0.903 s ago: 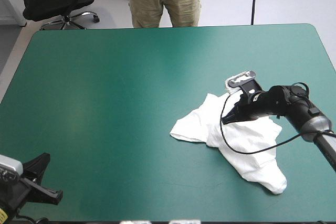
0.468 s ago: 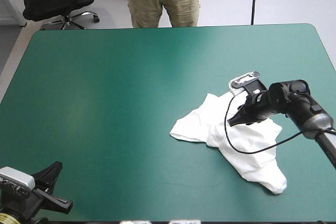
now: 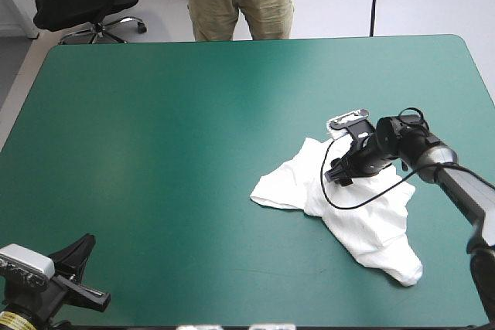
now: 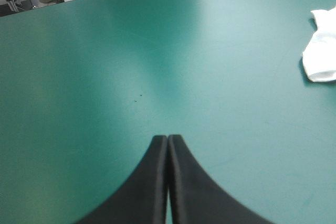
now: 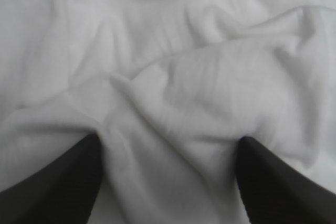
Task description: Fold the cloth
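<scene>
**Desk:** The right gripper (image 3: pixel 338 175), how does it stand?

**Photographer:** Its black fingers (image 5: pixel 52 187) are spread wide, with the tips pushed down into the T-shirt (image 3: pixel 363 214). In the right wrist view, white cloth swells up between them in soft folds. They touch it on both sides but do not clamp it.

**Desk:** And where does the T-shirt lie?

**Photographer:** It is a crumpled heap on the right half of the table (image 3: pixel 155 83), nearer the near edge than the far one. One broad lobe spreads toward the table's middle. A narrower tail runs off toward the near right corner. The right gripper comes down on the far part of the heap, and its arm reaches in from the right edge.

**Desk:** The left gripper (image 4: pixel 167 140)?

**Photographer:** Its fingers are pressed together into one pointed arch, with nothing between them. It sits at the near left corner, held up over the bare teal-green cover (image 4: pixel 105 77) and well apart from the T-shirt. Its tips do not touch the cover. In the left wrist view, only a white end of the T-shirt shows, far ahead and off to one side.
</scene>
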Controlling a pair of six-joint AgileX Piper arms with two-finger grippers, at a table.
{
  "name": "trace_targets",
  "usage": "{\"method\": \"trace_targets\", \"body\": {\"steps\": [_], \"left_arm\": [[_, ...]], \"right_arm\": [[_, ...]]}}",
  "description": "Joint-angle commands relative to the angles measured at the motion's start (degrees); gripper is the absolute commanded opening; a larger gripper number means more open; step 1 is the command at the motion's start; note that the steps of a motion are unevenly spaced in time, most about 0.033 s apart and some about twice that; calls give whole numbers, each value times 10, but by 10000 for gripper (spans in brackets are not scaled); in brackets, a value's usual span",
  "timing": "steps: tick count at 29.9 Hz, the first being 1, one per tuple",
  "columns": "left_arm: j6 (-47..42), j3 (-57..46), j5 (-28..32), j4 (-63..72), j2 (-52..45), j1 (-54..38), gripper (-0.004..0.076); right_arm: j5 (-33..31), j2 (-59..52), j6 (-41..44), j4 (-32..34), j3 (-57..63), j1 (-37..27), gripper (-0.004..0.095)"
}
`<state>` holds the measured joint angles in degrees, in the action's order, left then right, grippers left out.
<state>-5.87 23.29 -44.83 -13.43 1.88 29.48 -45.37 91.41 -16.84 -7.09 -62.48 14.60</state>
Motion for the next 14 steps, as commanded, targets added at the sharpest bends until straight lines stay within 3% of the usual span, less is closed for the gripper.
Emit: {"method": "trace_targets", "body": {"steps": [1,4,9,14], "left_arm": [[-1,13,44,-5,9,2,-18],[-1,13,44,-5,9,2,-18],[-3,13,45,-5,9,2,-18],[-3,13,47,-5,9,2,-18]], "right_arm": [[30,21,13,0,-38,-1,552],[22,43,13,-4,-50,-1,386],[18,48,-11,-7,-57,-1,8],[18,48,-84,-100,-71,8,-13]]}}
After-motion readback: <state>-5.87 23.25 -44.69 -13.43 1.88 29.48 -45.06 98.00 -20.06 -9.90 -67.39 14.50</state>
